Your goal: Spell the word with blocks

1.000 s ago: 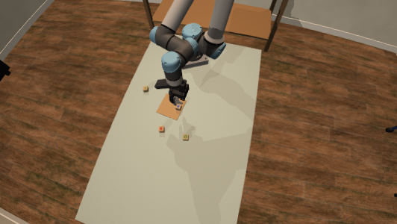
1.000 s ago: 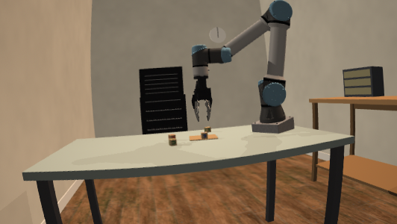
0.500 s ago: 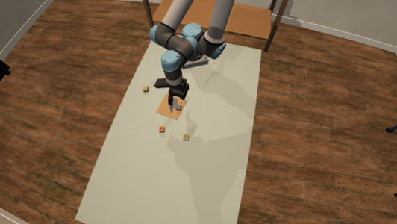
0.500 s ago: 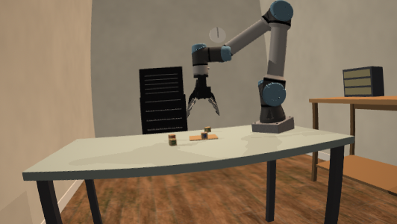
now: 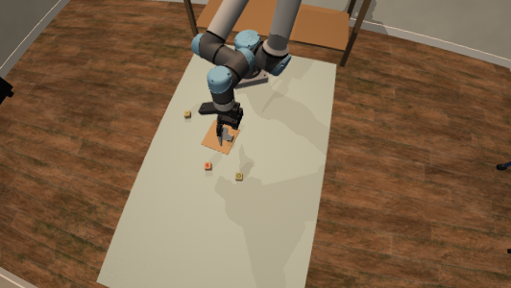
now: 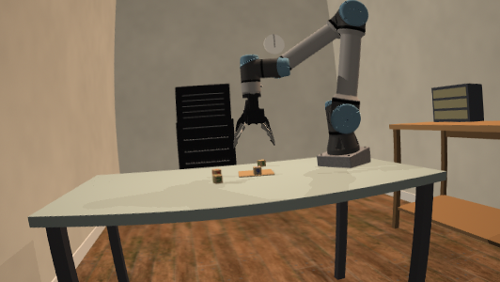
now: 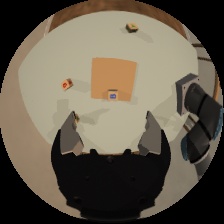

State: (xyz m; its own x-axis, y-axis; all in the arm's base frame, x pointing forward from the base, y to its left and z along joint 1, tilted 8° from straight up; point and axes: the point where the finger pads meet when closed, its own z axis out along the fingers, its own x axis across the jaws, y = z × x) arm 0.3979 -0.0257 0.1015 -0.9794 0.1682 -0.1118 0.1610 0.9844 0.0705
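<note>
My gripper [image 5: 227, 132] [image 6: 255, 141] [image 7: 110, 111] is open and empty, hanging well above the small tan mat [image 5: 211, 139] [image 6: 245, 174] [image 7: 107, 70]. A wooden block with a blue letter [image 6: 257, 170] [image 7: 112, 95] sits on the mat, close to the edge that is nearest in the wrist view; the gripper hides it in the top view. A block with a red letter [image 5: 207, 166] [image 7: 67, 84] and a block with a green letter [image 5: 238, 177] [image 6: 216, 179] lie off the mat on the table. A block with a yellowish letter [image 5: 187, 113] [image 6: 261, 163] [image 7: 132, 27] lies off the mat on the other side.
The pale table [image 5: 269, 192] [image 6: 329, 183] carries the robot base [image 6: 342, 159] at one end. A black slatted panel [image 6: 205, 124] stands behind the table. A wooden side table [image 6: 451, 127] with a drawer box stands to the right.
</note>
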